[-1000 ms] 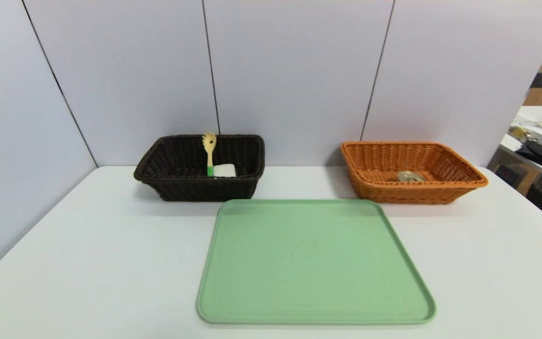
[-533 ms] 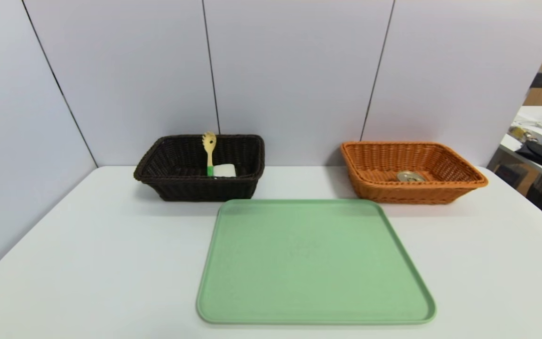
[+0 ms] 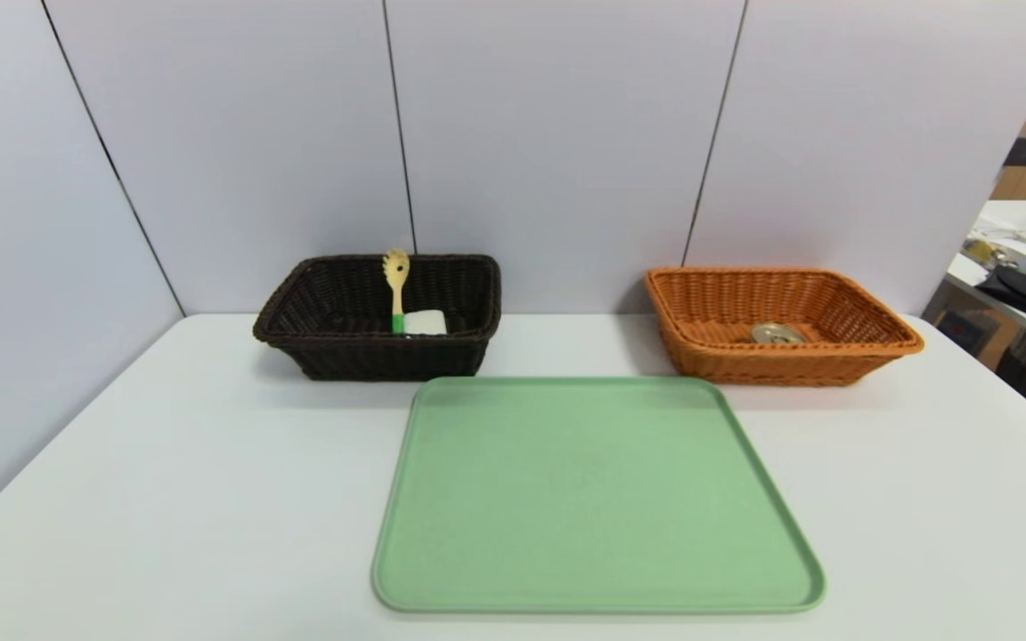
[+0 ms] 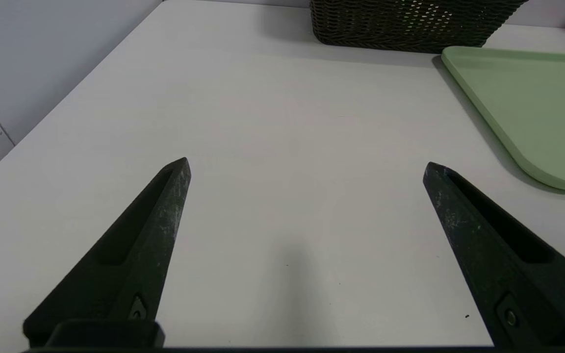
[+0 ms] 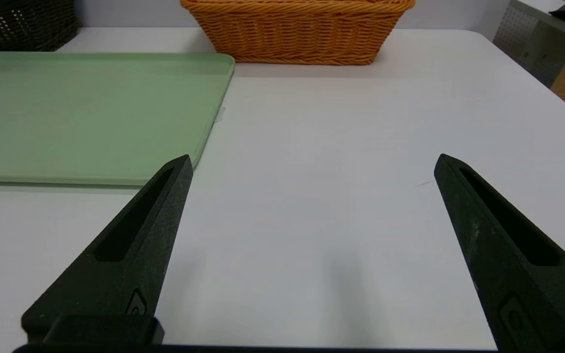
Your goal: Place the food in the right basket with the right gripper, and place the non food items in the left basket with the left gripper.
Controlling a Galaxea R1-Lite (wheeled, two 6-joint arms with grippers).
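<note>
White table (image 3: 210,499) before pale panels (image 3: 557,151)

In the head view, left of centre, the basket (image 3: 379,359) is nearly black; its fork (image 3: 396,271) is pale yellow with a green handle, its block (image 3: 425,322) white. At right, the woven basket (image 3: 771,365) is orange, the can lid (image 3: 777,334) metallic gold. Lower centre, the tray (image 3: 598,499) is plain pale green; the table (image 3: 166,499) is white.
</note>
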